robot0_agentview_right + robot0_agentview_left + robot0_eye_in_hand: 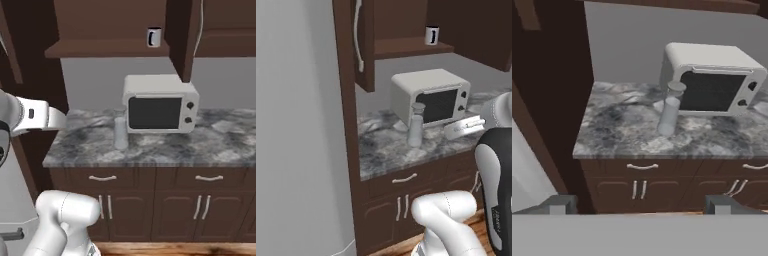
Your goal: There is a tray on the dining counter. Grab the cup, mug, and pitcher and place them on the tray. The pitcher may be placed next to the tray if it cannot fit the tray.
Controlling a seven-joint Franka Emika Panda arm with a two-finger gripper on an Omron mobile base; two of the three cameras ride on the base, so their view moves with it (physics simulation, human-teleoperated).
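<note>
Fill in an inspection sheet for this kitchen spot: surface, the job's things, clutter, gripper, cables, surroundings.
Surface: grey marbled counter over dark wood cabinets, the one that bears the microwave.
Job's things: pitcher stands upright on the counter, just left of the microwave's front corner in the right base view; mug sits on the open shelf above. Tray and cup: nothing seen.
Clutter: white microwave, door shut.
Gripper: gripper open, empty, short of the counter, aimed toward the pitcher.
Cables: nothing seen.
Surroundings: tall dark side panel at the counter's left end, grey wall beyond, wood floor below.
</note>
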